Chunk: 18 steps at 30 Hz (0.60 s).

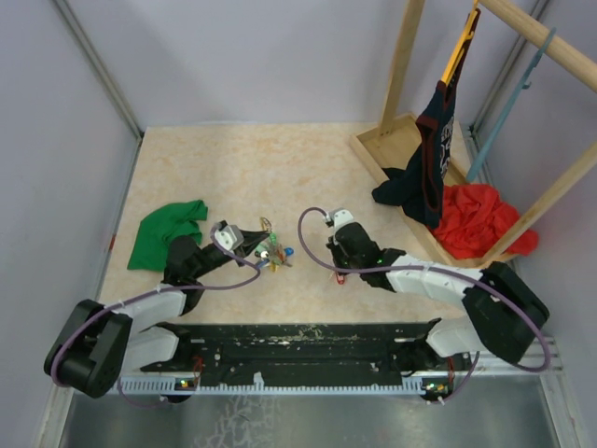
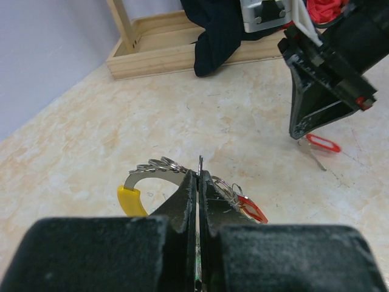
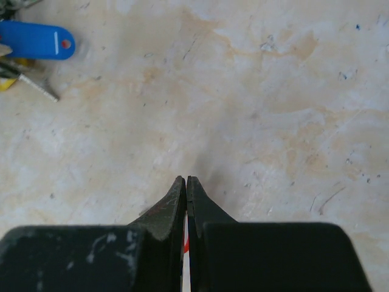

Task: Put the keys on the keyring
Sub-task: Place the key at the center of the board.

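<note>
The keyring (image 1: pixel 272 250) hangs above mid-table with its bunch of keys. My left gripper (image 1: pixel 254 246) is shut on it. In the left wrist view the jaws (image 2: pixel 199 173) pinch the thin metal ring (image 2: pixel 155 175), with a yellow tag (image 2: pixel 132 201) to the left and a red tag (image 2: pixel 250 208) to the right. A loose key with a red tag (image 2: pixel 322 143) lies on the table to the right. My right gripper (image 1: pixel 338 269) points steeply down, its tips shut at that key's head (image 1: pixel 341 278). In the right wrist view the jaws (image 3: pixel 186 178) are closed and a red sliver (image 3: pixel 185 243) shows between them.
A green cloth (image 1: pixel 168 233) lies left of the left gripper. A wooden rack base (image 1: pixel 410 149) stands at the back right, with a dark shirt (image 1: pixel 431 168) hanging over it and a red cloth (image 1: pixel 480 219) beside it. A blue-tagged key (image 3: pixel 36 39) lies ahead-left of the right gripper.
</note>
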{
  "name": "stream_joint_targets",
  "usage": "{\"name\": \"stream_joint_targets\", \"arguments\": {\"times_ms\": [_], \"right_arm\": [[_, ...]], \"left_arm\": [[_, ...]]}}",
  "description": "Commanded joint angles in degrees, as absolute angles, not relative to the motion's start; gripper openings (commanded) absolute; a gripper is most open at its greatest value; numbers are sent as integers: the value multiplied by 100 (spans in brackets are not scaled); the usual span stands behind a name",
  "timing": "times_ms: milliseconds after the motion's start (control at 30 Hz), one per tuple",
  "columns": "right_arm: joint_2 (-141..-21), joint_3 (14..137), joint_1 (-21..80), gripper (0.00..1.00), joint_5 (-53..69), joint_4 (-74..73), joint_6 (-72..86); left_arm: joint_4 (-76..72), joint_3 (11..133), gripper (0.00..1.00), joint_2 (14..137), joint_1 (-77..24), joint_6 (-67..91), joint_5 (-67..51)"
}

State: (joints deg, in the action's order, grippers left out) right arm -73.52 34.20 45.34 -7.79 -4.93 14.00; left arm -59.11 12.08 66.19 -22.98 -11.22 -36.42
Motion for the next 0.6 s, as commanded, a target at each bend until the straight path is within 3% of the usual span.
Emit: {"name": "stream_joint_targets", "arguments": {"times_ms": [0, 233, 567], "right_arm": [[-7946, 3458, 4605, 0, -1682, 1344, 1420], [-8913, 3157, 4632, 0, -2254, 3615, 1094], [-9775, 4193, 4632, 0, -2387, 2345, 1248]], "left_arm": [[-5943, 1270, 0, 6469, -2268, -1235, -3492], [-5961, 1269, 0, 6520, -2275, -1264, -3456], [-6006, 1257, 0, 6552, -2271, -1293, -3429]]}}
